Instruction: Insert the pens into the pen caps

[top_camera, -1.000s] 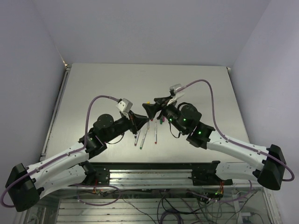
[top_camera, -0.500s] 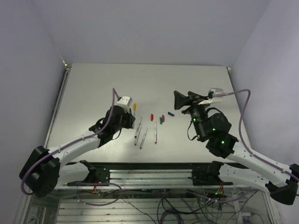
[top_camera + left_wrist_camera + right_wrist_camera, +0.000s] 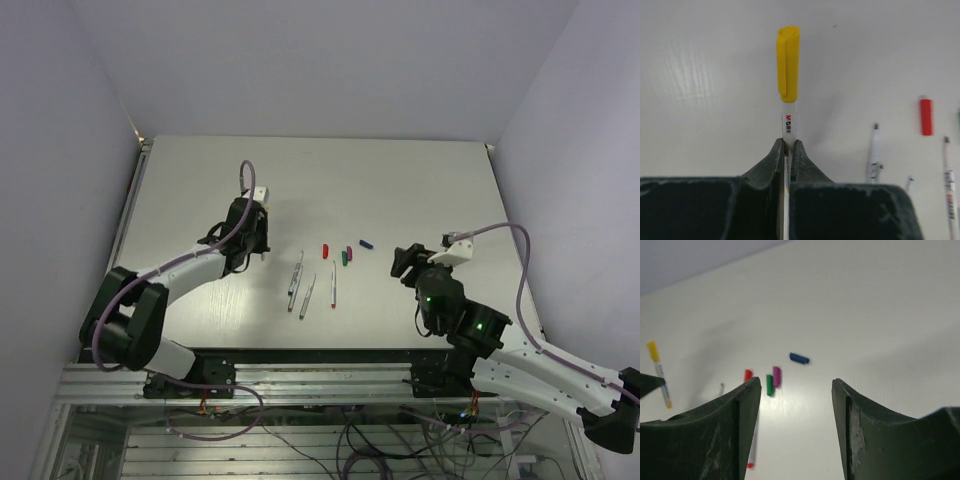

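Note:
My left gripper (image 3: 788, 142) is shut on a silver-grey pen (image 3: 788, 122) that wears the yellow cap (image 3: 788, 60); it is at the table's left middle (image 3: 255, 235). My right gripper (image 3: 796, 382) is open and empty, high over the table at the right (image 3: 403, 262). Ahead of it lie the red cap (image 3: 748, 374), green cap (image 3: 769, 384), purple cap (image 3: 776, 376) and blue cap (image 3: 799, 358), in a loose row (image 3: 344, 258). Four uncapped pens (image 3: 307, 296) lie side by side near the middle front. A fifth pen is in my left gripper.
The white table (image 3: 430, 180) ends at a raised edge on the left and meets grey walls at the back and right. The purple cables arc above each arm. The red cap (image 3: 925, 116) and four loose pens (image 3: 873, 152) show right of the left gripper.
The two grippers, close together over the pens a second ago, have pulled apart. The left one swung back-left with the yellow-capped pen. The right one drew back to the right and is open.

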Controlling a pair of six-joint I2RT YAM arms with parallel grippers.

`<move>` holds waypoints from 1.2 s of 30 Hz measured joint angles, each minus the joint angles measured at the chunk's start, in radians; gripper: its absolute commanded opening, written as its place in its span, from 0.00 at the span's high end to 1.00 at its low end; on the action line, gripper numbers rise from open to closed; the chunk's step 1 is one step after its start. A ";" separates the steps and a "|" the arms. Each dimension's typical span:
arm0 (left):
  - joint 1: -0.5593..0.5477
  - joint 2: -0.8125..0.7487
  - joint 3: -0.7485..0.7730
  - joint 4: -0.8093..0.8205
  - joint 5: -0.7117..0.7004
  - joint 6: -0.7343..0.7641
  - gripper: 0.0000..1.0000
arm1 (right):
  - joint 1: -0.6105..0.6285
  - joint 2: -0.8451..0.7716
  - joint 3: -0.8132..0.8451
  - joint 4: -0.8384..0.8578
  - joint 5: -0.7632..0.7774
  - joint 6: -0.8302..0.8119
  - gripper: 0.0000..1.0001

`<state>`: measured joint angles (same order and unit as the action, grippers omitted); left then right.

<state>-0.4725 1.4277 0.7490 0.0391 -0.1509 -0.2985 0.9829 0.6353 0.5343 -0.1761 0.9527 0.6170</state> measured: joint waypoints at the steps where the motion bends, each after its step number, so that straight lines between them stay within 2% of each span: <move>1: 0.016 0.018 0.002 -0.006 0.006 0.004 0.93 | 0.000 0.002 -0.015 -0.026 -0.001 0.023 0.42; 6: 0.082 0.112 0.025 -0.035 0.048 0.018 0.93 | 0.000 0.024 -0.034 -0.079 0.001 0.076 0.42; 13: 0.093 0.187 0.093 -0.074 0.059 0.033 0.90 | 0.000 0.095 -0.034 -0.065 0.010 0.046 0.43; 23: 0.099 0.277 0.138 -0.114 0.088 0.034 0.69 | 0.000 0.192 -0.024 -0.002 0.027 -0.084 0.37; 32: 0.099 0.262 0.141 -0.119 0.111 0.034 0.62 | 0.000 0.189 -0.024 0.011 0.072 -0.076 0.34; 36: 0.099 0.192 0.141 -0.136 0.111 0.033 0.62 | 0.000 0.186 -0.024 0.010 0.094 -0.070 0.38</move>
<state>-0.3737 1.6192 0.8902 -0.0967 -0.0395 -0.2657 0.9829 0.8215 0.5106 -0.1661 1.0466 0.5468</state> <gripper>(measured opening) 0.383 0.656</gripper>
